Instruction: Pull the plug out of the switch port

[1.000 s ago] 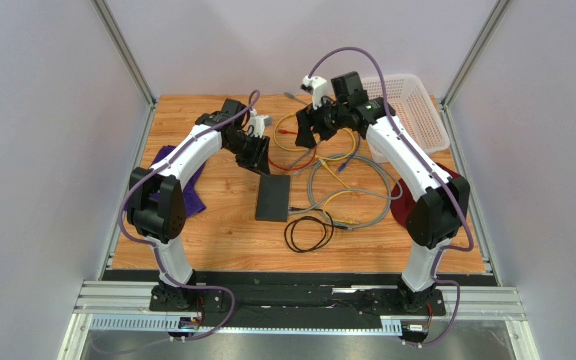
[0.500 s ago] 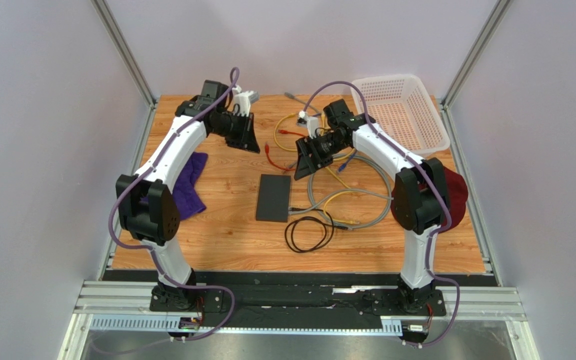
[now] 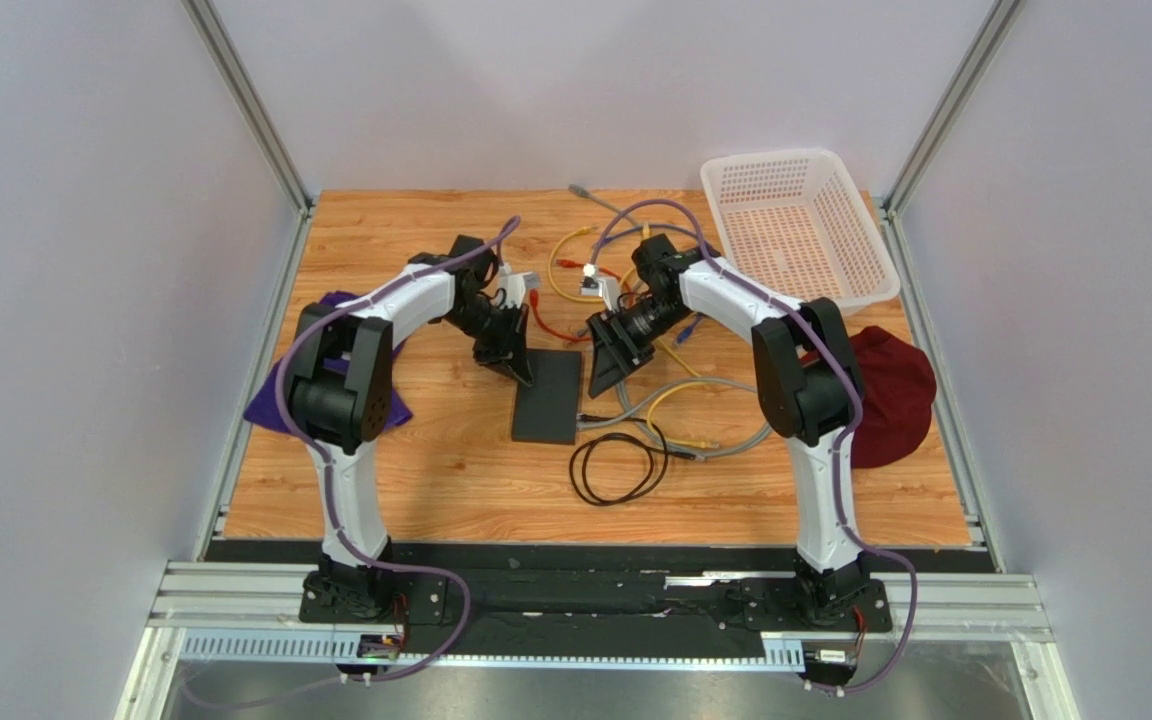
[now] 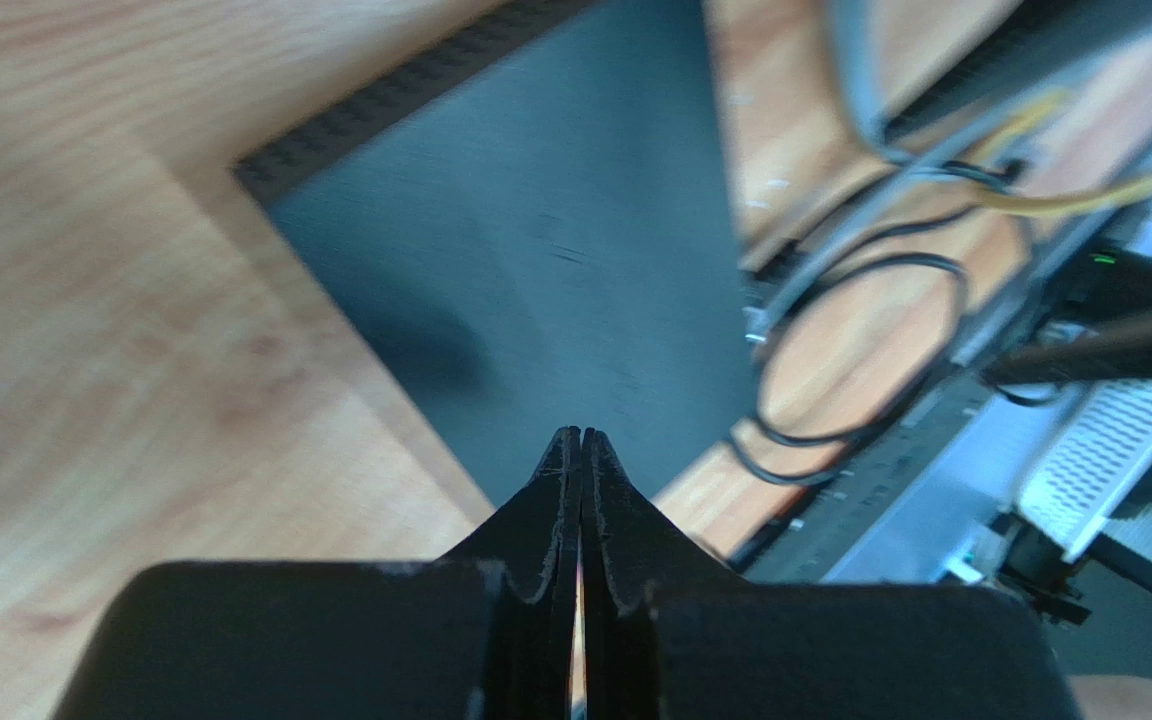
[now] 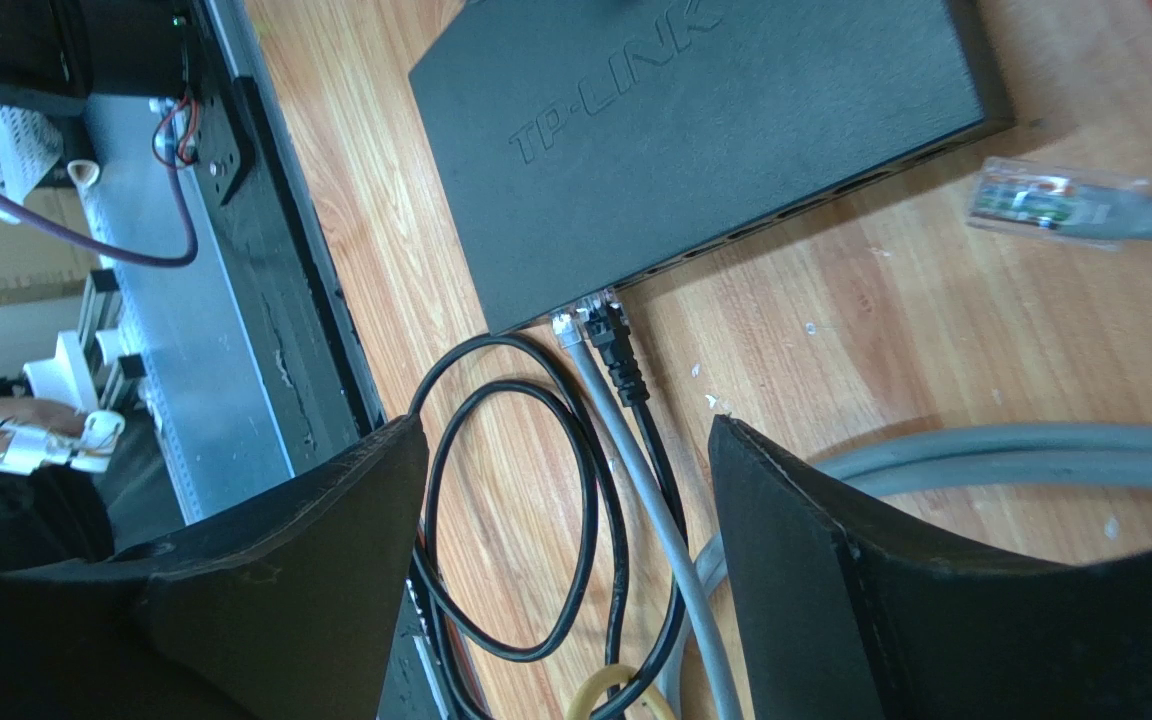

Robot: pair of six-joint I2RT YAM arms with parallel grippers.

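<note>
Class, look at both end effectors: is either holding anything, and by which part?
Nothing held: left end effector shut empty over the switch; right end effector open.

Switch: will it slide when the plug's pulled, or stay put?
Probably slides: the switch is a thin flat box lying unfastened on the smooth table. Likely light for its size. Its plugged-in cables look floppy, so they should add little restraint.

Switch (image 5: 717, 135) cut off by top edge; ports (image 5: 823, 198) too dark to count. Purple cloth (image 3: 267, 405) half hidden behind left arm (image 3: 387, 308). Cables (image 4: 850, 60) blurred.
</note>
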